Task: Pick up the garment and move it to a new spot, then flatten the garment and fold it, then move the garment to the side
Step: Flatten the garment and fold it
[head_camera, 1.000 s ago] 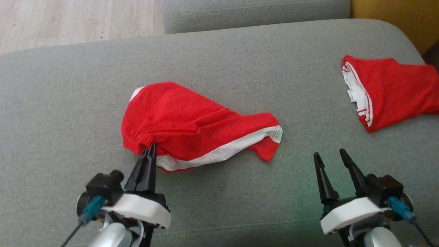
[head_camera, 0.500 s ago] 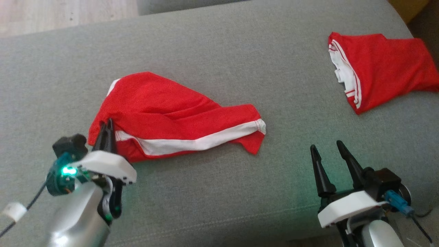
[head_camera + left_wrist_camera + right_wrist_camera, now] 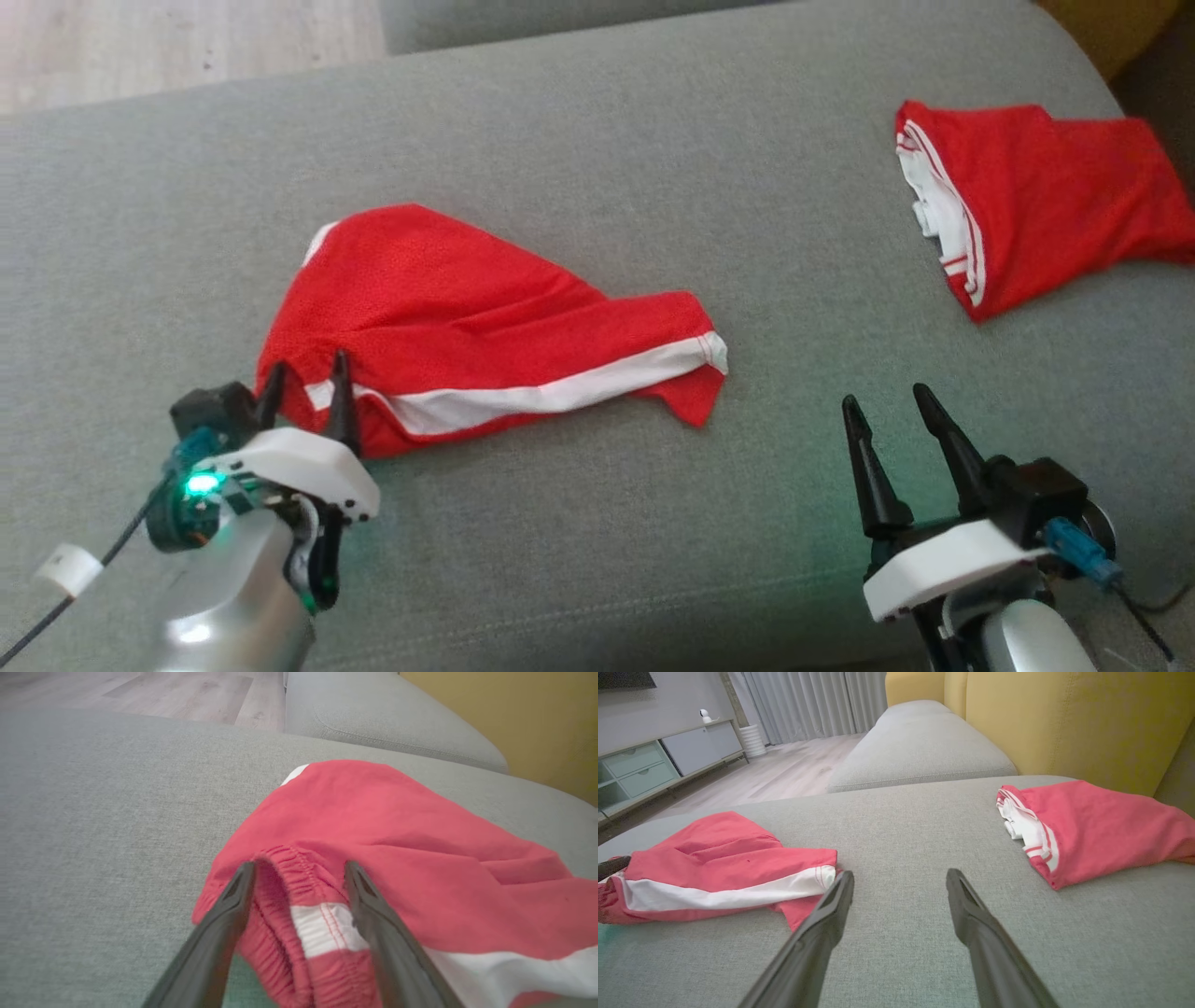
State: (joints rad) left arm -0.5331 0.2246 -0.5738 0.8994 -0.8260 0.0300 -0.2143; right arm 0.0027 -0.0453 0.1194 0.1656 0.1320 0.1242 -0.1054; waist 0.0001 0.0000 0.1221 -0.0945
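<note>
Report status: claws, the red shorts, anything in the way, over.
Left claw open, astride waistband of red shorts, no grip. Right claw open, over bare cushion. Shorts crumpled, not folded. Second red garment far right, out of the way.

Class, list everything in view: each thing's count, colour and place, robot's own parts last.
Striped garment: one, red with white band, rumpled on near cushion, left of middle.
Second garment: one, red with white trim, same cushion, far right.
Near cushion: one, grey, under both garments.
Far cushion: one, grey, beyond the near one.
Backrest: one, yellow, along the right.
Floor: one, pale wood, beyond the cushions.
Sideboard: one, pale grey-green, by the far wall.
Left gripper: one, dark fingers, open astride the striped garment's waistband.
Right gripper: one, dark fingers, open over bare cushion between garments.
</note>
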